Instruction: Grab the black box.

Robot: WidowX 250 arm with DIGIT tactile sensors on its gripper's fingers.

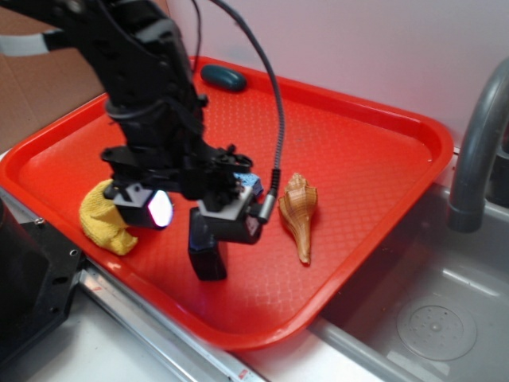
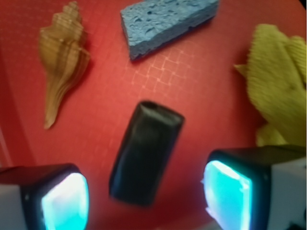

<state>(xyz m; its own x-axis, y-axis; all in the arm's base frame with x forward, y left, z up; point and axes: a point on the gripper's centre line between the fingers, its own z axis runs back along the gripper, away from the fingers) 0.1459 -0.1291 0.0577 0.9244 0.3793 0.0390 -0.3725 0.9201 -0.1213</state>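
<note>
Two fingers (image 2: 64, 199) are hanging spread, released, either side of the black box (image 2: 146, 153). It is lying flat on the red tray (image 1: 358, 167).

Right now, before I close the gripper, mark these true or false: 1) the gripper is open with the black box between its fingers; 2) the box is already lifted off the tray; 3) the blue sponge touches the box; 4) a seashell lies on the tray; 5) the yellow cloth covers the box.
1) True: in the wrist view the gripper is open and the black box lies in the gap between its fingers.
2) False: the box looks to be resting on the red tray, not gripped.
3) False: the blue sponge lies apart from the box, bare tray between them.
4) True: the seashell lies on the tray.
5) False: the yellow cloth lies off to one side.
</note>
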